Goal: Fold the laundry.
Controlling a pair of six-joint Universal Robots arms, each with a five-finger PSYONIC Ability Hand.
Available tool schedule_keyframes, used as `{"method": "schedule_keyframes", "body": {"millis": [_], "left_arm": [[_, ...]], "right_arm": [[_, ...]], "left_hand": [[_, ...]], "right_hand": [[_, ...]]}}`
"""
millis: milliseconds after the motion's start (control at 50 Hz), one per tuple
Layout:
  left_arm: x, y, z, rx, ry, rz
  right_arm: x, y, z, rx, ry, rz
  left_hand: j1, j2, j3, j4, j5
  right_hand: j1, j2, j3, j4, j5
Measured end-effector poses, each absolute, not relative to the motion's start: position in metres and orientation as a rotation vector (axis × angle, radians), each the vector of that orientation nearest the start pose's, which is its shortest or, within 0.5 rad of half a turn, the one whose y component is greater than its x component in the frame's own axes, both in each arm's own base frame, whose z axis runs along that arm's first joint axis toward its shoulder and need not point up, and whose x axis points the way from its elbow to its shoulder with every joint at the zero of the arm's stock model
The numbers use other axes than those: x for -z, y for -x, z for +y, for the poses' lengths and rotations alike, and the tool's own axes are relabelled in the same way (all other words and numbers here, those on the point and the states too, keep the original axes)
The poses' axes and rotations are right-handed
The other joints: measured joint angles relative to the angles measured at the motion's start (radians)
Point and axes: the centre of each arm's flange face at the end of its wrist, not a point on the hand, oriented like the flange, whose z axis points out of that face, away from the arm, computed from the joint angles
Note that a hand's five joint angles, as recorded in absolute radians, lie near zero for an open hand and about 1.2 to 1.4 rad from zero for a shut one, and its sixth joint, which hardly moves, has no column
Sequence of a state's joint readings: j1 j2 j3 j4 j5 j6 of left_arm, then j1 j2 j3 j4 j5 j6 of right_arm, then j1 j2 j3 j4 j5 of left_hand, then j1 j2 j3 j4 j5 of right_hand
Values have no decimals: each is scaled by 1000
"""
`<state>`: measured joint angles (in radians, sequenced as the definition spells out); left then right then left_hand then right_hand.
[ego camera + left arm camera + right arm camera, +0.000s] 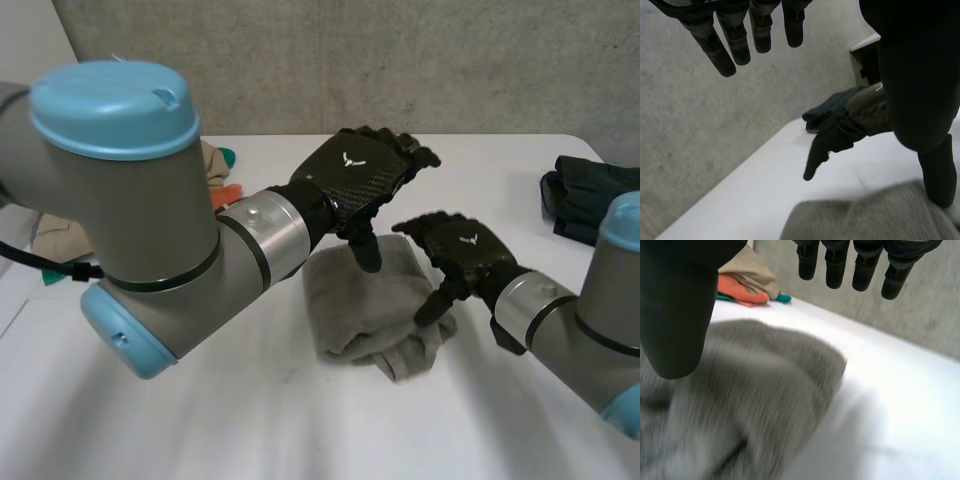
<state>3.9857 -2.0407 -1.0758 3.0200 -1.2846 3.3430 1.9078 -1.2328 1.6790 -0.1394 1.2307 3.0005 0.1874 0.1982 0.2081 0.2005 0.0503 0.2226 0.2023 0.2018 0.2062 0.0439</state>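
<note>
A folded grey cloth [365, 305] lies on the tabletop [240, 420]. The left hand [355, 172] hangs at its 12 o'clock edge, the right hand [462, 250] at 3 o'clock, both released.

A grey concrete wall [450, 60] is rising behind the white bench [200, 420], its face showing mottled patches and faint streaks. The bench is stretching wide from side to side, its far edge running straight in front of the wall. Soft, even light is falling across the smooth, matt bench top. At the far left, a paler panel [30, 35] is standing beside the concrete.
</note>
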Motion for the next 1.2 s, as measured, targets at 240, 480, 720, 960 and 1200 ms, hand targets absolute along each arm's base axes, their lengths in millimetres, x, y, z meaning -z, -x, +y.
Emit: {"method": "schedule_keyframes", "body": {"millis": [240,480,720,960,1200], "left_arm": [[-303,378,-188,-1684,1096,-1592],[-296,373,-190,-1662,1083,-1626],[-295,370,-192,-1660,1078,-1641],[-293,366,-194,-1657,1073,-1658],[-291,364,-195,-1652,1072,-1665]], "right_arm": [[-177,-278,-197,1643,1419,1961],[-125,-283,-191,1754,1548,1975],[-102,-299,-200,1944,1468,1865],[-111,-315,-227,2096,1327,1841],[-121,-326,-262,2149,1145,1832]], "left_hand": [[0,0,0,0,0],[0,0,0,0,0],[0,0,0,0,0],[0,0,0,0,0],[0,0,0,0,0]], "right_hand": [[0,0,0,0,0],[0,0,0,0,0],[0,0,0,0,0],[0,0,0,0,0],[809,937,946,970,855]]}}
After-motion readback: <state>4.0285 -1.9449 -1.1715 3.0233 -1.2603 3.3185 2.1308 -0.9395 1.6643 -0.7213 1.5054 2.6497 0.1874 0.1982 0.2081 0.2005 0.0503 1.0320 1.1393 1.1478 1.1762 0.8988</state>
